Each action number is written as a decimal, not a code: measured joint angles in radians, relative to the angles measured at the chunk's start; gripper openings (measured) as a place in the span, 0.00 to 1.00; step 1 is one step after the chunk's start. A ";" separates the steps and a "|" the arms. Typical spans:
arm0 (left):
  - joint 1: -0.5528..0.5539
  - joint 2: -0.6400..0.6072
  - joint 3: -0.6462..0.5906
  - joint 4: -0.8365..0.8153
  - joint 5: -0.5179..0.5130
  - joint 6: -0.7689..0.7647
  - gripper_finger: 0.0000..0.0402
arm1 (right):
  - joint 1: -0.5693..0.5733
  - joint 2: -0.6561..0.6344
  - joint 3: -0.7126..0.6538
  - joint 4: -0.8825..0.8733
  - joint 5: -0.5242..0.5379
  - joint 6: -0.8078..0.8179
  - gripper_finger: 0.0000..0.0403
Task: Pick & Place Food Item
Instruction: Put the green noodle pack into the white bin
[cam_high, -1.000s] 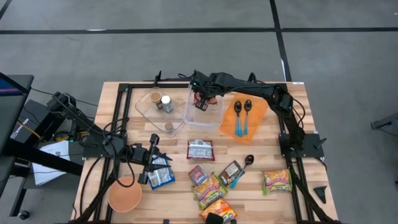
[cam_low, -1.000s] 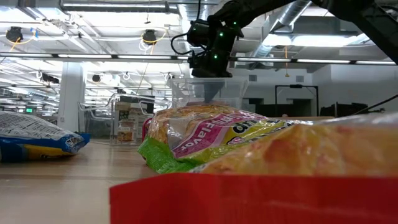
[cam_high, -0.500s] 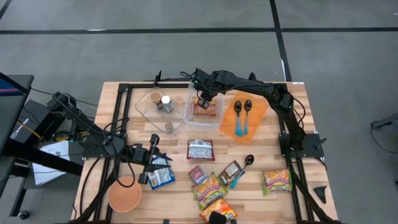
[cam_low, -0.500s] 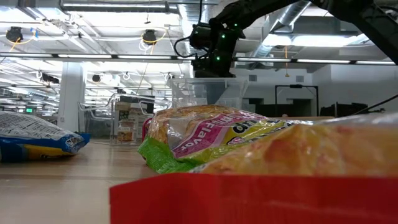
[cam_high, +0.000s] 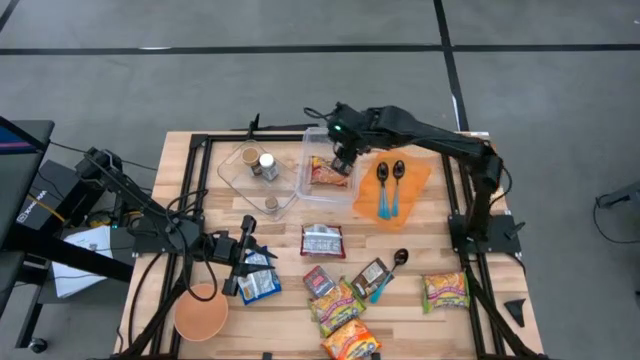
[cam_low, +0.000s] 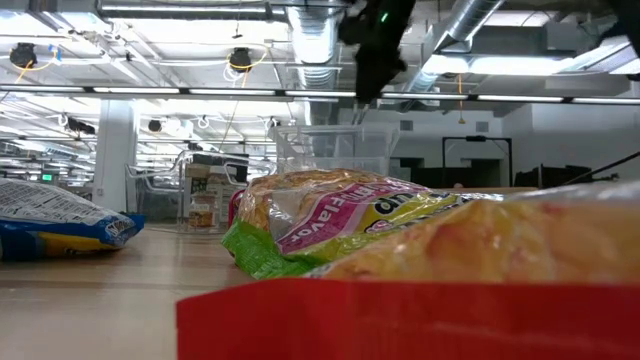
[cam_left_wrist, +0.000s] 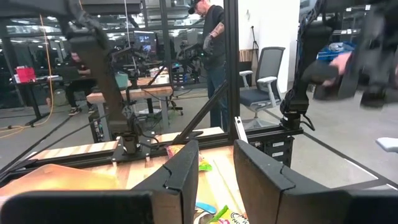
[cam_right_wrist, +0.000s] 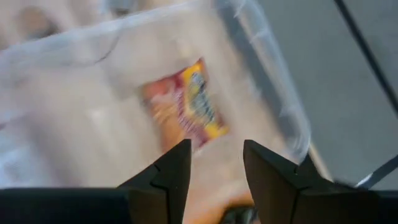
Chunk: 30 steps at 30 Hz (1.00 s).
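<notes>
A red-and-yellow food packet (cam_high: 328, 172) lies flat on the floor of the clear plastic bin (cam_high: 305, 160) at the table's far middle; the right wrist view shows the packet (cam_right_wrist: 186, 109) inside the bin (cam_right_wrist: 273, 81) too. My right gripper (cam_high: 343, 158) hangs above the bin's right half, pointing steeply down, open, with nothing between its fingers (cam_right_wrist: 216, 149). In the low view it (cam_low: 368, 90) is well above the bin (cam_low: 330, 150). My left gripper (cam_high: 243, 262) waits level near the table's near left, open (cam_left_wrist: 216, 152), beside a blue packet (cam_high: 258, 285).
A second clear container (cam_high: 258, 175) with small bottles stands left of the bin. An orange cloth (cam_high: 392, 190) with two spoons lies to its right. Several snack packets (cam_high: 340, 300) and a black spoon (cam_high: 400, 258) lie along the near side, a brown bowl (cam_high: 200, 315) at the near left.
My right gripper has risen out of the clear bin and gone a little toward the table's right edge. The red-and-yellow packet, which was under the fingers inside the bin, now lies uncovered on the bin's floor.
</notes>
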 joint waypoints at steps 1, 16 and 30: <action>0.000 0.000 0.000 0.001 0.000 0.000 0.24 | 0.015 -0.022 0.000 -0.033 -0.011 0.018 0.35; 0.000 0.000 0.000 0.004 0.000 0.000 0.24 | 0.432 -0.159 0.000 -0.385 -0.186 0.276 0.34; 0.000 0.000 0.000 0.005 0.000 0.000 0.24 | 0.830 -0.149 -0.001 -0.400 -0.178 0.427 0.34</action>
